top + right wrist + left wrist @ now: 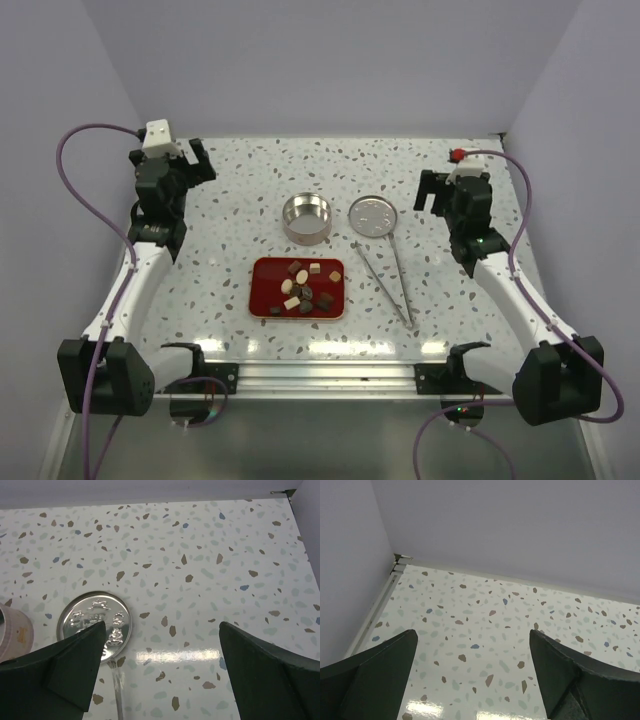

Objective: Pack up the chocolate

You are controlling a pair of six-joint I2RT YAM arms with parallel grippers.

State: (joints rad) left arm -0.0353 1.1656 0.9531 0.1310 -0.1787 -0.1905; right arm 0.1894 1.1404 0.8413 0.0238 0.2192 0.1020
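Note:
Several small chocolate pieces, dark brown, light brown and cream, lie on a flat red tray near the table's front middle. An open round metal tin stands behind the tray, and its embossed lid lies flat to its right. The lid also shows in the right wrist view. Long metal tweezers lie right of the tray. My left gripper is open and empty at the far left. My right gripper is open and empty at the far right, just right of the lid.
The table is speckled white terrazzo with grey walls on three sides. A small red object sits at the back right by the right arm's cable. A metal rail runs along the front edge.

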